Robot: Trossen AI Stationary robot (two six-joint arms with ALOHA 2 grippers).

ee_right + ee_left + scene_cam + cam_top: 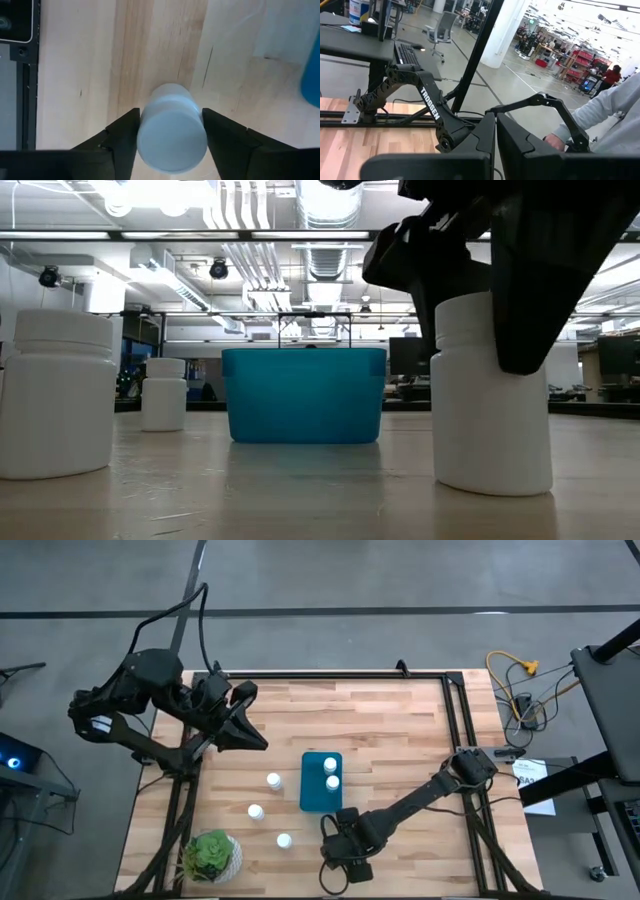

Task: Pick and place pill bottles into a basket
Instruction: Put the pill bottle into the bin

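A white pill bottle [171,127] stands upright on the wood table near its front edge, and my right gripper [171,137] has come down over it from above. In the high view that gripper [340,845] hides the bottle. The teal basket [321,782] sits mid-table with two pill bottles [331,774] inside. Three more bottles [273,780] [255,811] [284,840] stand to its left. My left gripper [255,740] hangs shut above the table's far left part and holds nothing. My right gripper has the bottle's cap [145,131] between its two fingers, one on each side. The fingers [530,300] point down from above and reach over the cap and shoulder. The bottle [490,395] stays upright, its base on the table.
A round white pot with a green plant [212,855] stands at the front left corner. In the low view a bottle [55,395] stands close at the left and another bottle [164,393] stands beside the basket [304,395]. Bare wood lies right of the basket.
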